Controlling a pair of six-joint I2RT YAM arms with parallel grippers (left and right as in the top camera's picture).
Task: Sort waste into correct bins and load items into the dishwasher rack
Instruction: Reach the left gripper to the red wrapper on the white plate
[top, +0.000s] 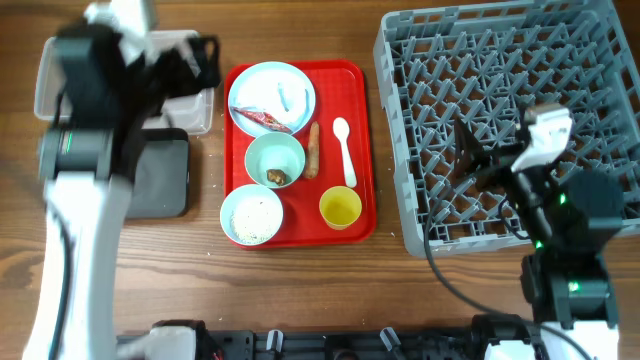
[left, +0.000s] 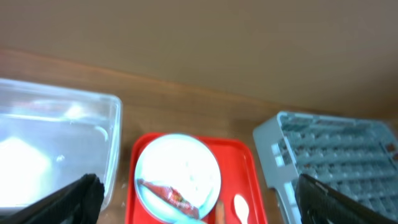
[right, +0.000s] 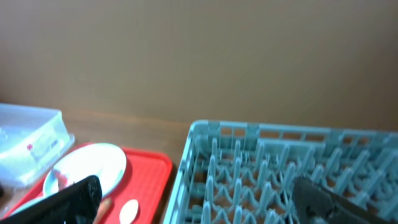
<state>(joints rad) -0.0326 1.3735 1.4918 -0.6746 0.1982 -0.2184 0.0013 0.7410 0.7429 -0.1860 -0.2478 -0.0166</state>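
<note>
Though spread and empty, left gripper (left: 198, 186) nearer: just left of red tray (top: 358, 120). Wrapper (top: 262, 121) on plate (top: 255, 90), tray's far-left corner, long axis diagonal. Right gripper (right: 196, 193) spread, well right of tray.

You're on a wooden table (top: 300, 290): mid-brown, with the grain running left to right and faint plank seams visible from overhead. In both wrist views, a plain tan wall (left: 199, 37) stands behind the far edge, flat and unmarked, and meets the tabletop in a straight line. The light is soft and even, with only faint shadows on the wood. Both wrist views are slightly blurred.
</note>
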